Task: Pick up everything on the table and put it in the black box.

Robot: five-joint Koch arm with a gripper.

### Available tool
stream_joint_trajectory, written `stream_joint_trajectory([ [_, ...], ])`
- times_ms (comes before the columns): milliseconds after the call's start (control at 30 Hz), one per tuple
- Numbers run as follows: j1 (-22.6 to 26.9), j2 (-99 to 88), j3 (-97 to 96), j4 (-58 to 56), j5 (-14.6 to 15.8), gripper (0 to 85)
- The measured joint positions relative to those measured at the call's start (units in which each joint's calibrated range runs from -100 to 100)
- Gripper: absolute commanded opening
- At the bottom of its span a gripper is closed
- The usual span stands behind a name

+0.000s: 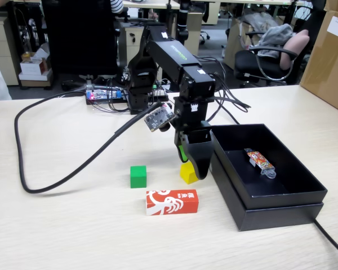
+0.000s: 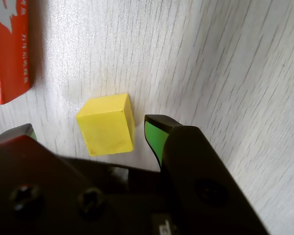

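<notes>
Yellow cube (image 2: pixel 107 125) is on the table (image 1: pixel 67 225), sitting between the gripper (image 2: pixel 88 132) jaws: green-padded right tip in the wrist view is just beside the cube's right face, a sliver of wood showing between them; the left tip only peeks in at the frame edge, well clear of the cube. So jaws are spread, nothing gripped, cube not lifted. In the fixed view the gripper (image 1: pixel 192 169) is down at table level over the cube (image 1: pixel 187 174), close to the near-left wall of the black box (image 1: pixel 270 211).

Not yet boxed:
- yellow cube, as above
- green cube (image 1: pixel 138 176), left of the yellow one in the fixed view, standing free
- red-orange carton with white swirl print (image 1: pixel 172 202), lying flat in front of both cubes; its end also shows top-left in the wrist view (image 2: pixel 10 49)

Inside the box: one small colourful wrapped packet with a clear end (image 1: pixel 260 161). No cube or carton in there.

Judgement: all three task items outstanding, progress basically zero. Current step looks like the grasp on the yellow cube; closing and the short carry to the box come next, then the other two.
</notes>
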Motion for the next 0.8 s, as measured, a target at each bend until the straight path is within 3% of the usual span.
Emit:
stream_joint_trajectory([
  [333,0.20,4.81,0.18,0.00,0.05,34.3],
  [500,0.20,5.45,1.46,0.00,0.00,14.1],
  [800,-0.05,5.45,2.47,0.00,0.00,14.1],
])
